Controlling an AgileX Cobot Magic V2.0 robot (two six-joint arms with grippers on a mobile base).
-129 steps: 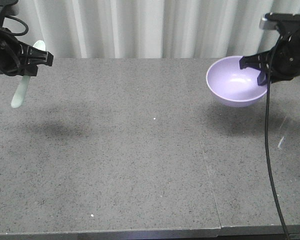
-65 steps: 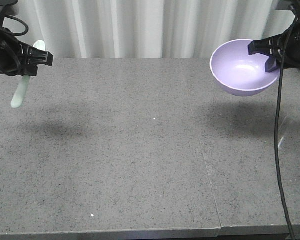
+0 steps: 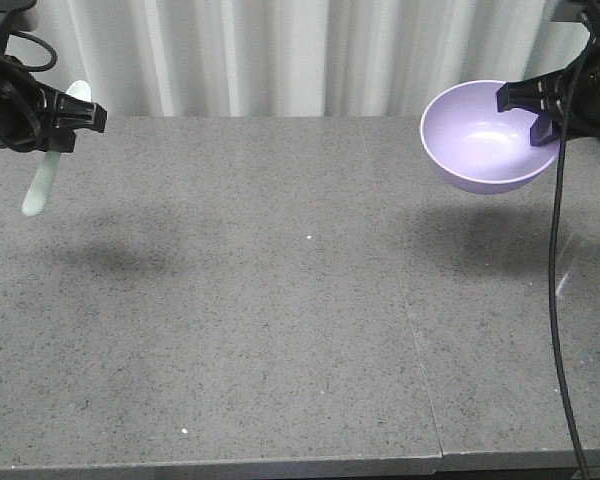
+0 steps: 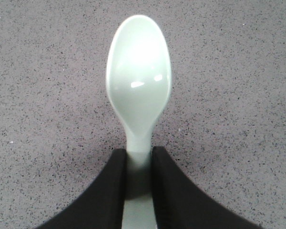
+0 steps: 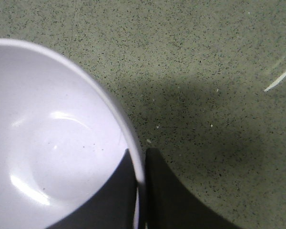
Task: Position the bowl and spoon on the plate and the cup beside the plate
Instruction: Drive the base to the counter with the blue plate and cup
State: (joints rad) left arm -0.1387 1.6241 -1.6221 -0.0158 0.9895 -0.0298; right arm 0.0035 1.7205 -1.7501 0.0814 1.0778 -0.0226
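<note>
Two arms up, yes? What has the left one got?

The left gripper [image 3: 80,118], at the far left edge, is closed on the mint-green spoon [image 4: 139,81]. Its fingers pinch the handle just below the oval scoop. The spoon hangs slanted in the air, off the grey speckled counter [image 3: 280,300].

And the middle?

A seam in the counter runs front to back, right of centre, and a pale curtain [image 3: 280,50] hangs behind.

The right side?

The right gripper [image 5: 141,164] clamps the rim of the lavender bowl [image 3: 480,140], one finger inside and one outside. The bowl is held above the counter's far right part, tipped so its hollow faces the front camera, with its shadow on the surface below. A black cable [image 3: 555,300] hangs from that arm.
</note>
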